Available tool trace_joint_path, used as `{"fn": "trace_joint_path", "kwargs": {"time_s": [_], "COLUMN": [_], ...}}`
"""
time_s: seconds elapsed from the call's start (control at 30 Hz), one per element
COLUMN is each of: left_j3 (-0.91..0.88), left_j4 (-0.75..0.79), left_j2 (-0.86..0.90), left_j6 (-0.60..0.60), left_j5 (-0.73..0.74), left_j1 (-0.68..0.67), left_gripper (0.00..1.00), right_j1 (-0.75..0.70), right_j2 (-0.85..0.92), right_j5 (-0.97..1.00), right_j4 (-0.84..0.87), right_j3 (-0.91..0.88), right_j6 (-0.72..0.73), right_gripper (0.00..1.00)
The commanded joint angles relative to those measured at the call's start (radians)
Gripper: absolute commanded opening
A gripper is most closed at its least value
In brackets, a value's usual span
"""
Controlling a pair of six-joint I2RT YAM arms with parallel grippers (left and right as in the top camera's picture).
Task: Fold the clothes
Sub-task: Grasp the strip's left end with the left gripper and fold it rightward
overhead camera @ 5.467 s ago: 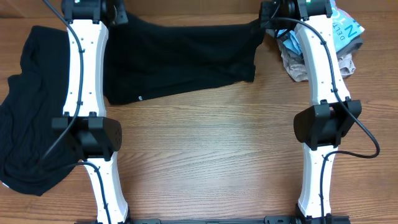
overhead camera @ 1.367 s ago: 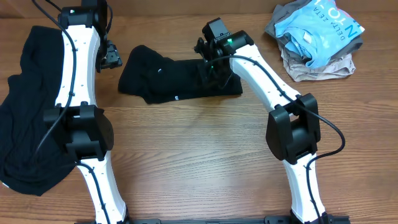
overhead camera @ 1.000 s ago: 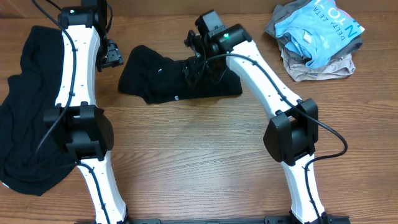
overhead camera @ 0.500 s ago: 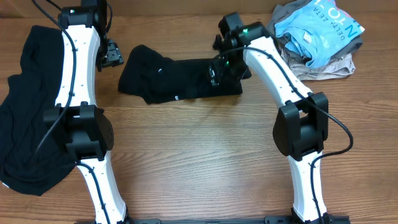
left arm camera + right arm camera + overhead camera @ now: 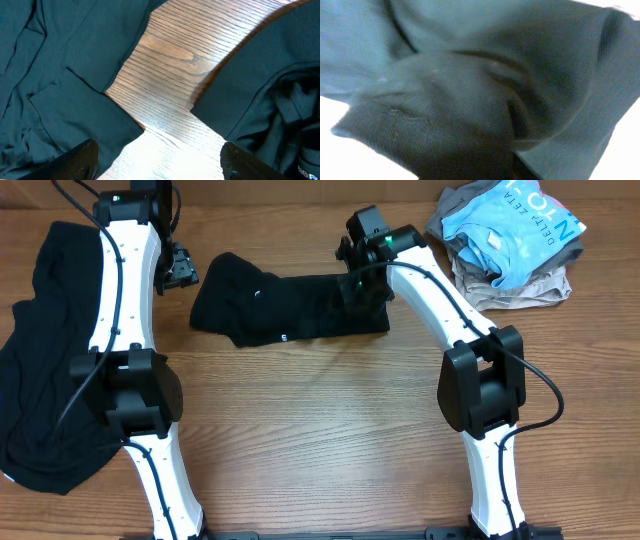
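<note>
A black shirt [image 5: 270, 310] lies folded into a strip at the back middle of the table. My right gripper [image 5: 361, 290] holds cloth of its right end up off the table. In the right wrist view bunched black cloth [image 5: 470, 110] fills the frame and hides the fingers, with a ridge of fabric pinched toward the jaws. A second black shirt [image 5: 40, 370] lies spread at the far left. Between the two shirts my left gripper [image 5: 180, 272] hangs open over bare wood [image 5: 165, 95], holding nothing. Its fingertips [image 5: 82, 156] show at the bottom of the left wrist view.
A heap of light blue printed [image 5: 515, 220] and beige [image 5: 500, 288] garments sits at the back right corner. The wooden table [image 5: 320, 430] runs toward the front between the two arm bases.
My right gripper has swung from the shirt's middle back to its right end, dropped onto the cloth and closed. The left arm has moved down and toward the front, and its gripper has opened.
</note>
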Motion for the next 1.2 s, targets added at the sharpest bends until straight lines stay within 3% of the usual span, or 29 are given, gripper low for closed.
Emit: {"fn": "trace_joint_path", "kwargs": {"time_s": [0.0, 0.1, 0.47, 0.5, 0.6, 0.77, 1.0, 1.07, 1.17], "left_j3": [0.026, 0.026, 0.026, 0.026, 0.026, 0.026, 0.003, -0.094, -0.192], "left_j4": [0.004, 0.004, 0.004, 0.004, 0.003, 0.001, -0.013, 0.056, 0.145], "left_j2": [-0.026, -0.026, -0.026, -0.026, -0.026, -0.025, -0.015, -0.015, -0.015], "left_j6": [0.009, 0.013, 0.013, 0.013, 0.013, 0.037, 0.126, 0.235, 0.263], "left_j5": [0.007, 0.007, 0.008, 0.008, 0.008, 0.036, 0.142, 0.246, 0.263], "left_j1": [0.004, 0.003, 0.003, 0.003, 0.003, 0.003, 0.004, 0.005, 0.010], "left_gripper": [0.81, 0.81, 0.81, 0.81, 0.84, 0.84, 0.84, 0.85, 0.86], "right_j1": [0.006, 0.014, 0.079, 0.087, 0.106, 0.102, 0.026, -0.036, -0.087], "right_j2": [-0.021, -0.021, -0.020, -0.020, -0.020, -0.034, -0.122, -0.164, -0.169], "right_j5": [-0.015, -0.024, -0.134, -0.134, -0.133, -0.133, -0.080, -0.058, -0.058], "right_j4": [0.023, 0.048, 0.302, 0.318, 0.341, 0.290, 0.049, -0.063, -0.128], "right_j3": [0.058, 0.057, 0.055, 0.055, 0.055, 0.060, 0.114, 0.116, 0.116], "right_j6": [-0.004, -0.004, -0.002, -0.002, -0.002, 0.005, 0.027, 0.027, 0.027], "right_gripper": [0.11, 0.07, 0.09, 0.28, 0.98, 1.00, 1.00, 1.00, 1.00]}}
